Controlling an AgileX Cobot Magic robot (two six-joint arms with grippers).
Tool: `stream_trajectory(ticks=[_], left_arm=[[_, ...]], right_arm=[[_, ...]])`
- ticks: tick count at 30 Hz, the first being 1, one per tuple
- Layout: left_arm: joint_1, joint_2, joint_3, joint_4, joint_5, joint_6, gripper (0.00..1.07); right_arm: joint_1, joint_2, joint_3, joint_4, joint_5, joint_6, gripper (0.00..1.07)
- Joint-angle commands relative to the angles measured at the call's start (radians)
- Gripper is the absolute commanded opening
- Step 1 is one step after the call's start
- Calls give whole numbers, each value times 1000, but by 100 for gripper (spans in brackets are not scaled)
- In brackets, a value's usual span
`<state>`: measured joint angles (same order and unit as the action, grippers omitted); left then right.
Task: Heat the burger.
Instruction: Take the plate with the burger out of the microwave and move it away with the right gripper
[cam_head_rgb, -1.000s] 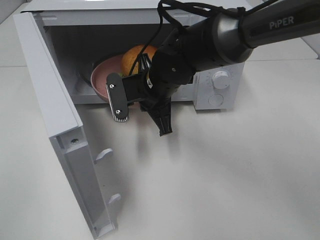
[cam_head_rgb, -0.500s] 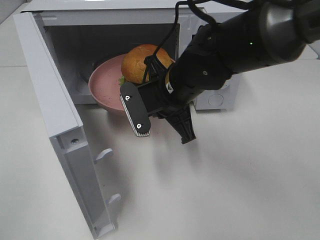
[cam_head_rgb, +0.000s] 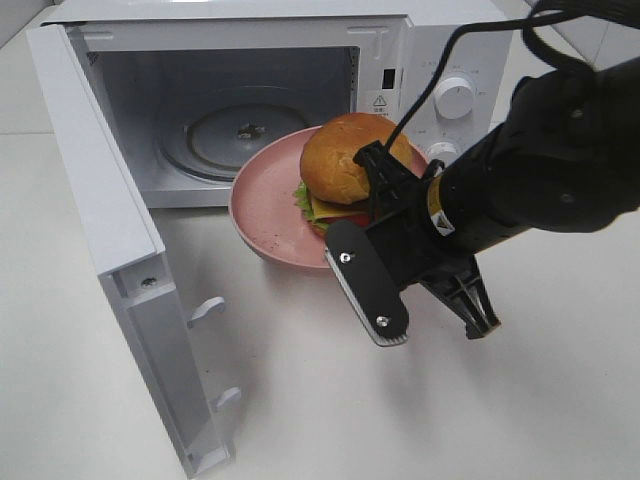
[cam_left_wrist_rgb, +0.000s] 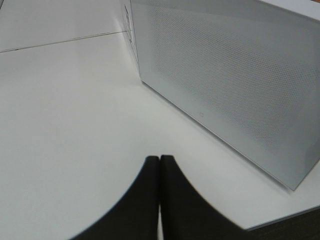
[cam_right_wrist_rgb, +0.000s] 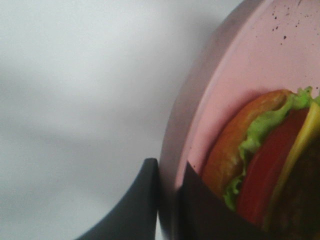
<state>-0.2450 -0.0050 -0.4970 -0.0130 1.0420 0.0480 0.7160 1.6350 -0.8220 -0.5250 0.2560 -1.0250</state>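
The burger (cam_head_rgb: 345, 170) sits on a pink speckled plate (cam_head_rgb: 265, 215) that hangs just in front of the open microwave (cam_head_rgb: 250, 25), outside its cavity. My right gripper (cam_head_rgb: 392, 197) is shut on the plate's right rim. In the right wrist view its fingers (cam_right_wrist_rgb: 145, 200) pinch the plate's rim (cam_right_wrist_rgb: 235, 75), with the burger (cam_right_wrist_rgb: 260, 165) close beside them, showing lettuce, tomato and cheese. My left gripper (cam_left_wrist_rgb: 159, 165) is shut on nothing, over bare table next to the microwave's white perforated panel (cam_left_wrist_rgb: 225, 75). It is out of the exterior high view.
The microwave door (cam_head_rgb: 100, 200) stands wide open to the left, reaching toward the table's front. The glass turntable (cam_head_rgb: 235, 135) inside is bare. Control knobs (cam_head_rgb: 457, 97) are on the microwave's right front. The right arm's bulk (cam_head_rgb: 540, 180) covers the table right of the plate.
The plate with the burger has come out of the microwave cavity, moving forward and to the right with my right gripper. The turntable is now uncovered.
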Motion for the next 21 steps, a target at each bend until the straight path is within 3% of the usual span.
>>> stream_trajectory(ticks=[1,14,21], left_arm=[[2,-25,3,-1,-7,-4,0],[2,-25,3,-1,-7,-5,0],[2,-25,3,-1,-7,-5,0]], right_arm=[[-4,-58,29,-29,-34,4,0],[-4,-237,211,-40,35,95,0],[-4,-301,303,-116,79,279,0]])
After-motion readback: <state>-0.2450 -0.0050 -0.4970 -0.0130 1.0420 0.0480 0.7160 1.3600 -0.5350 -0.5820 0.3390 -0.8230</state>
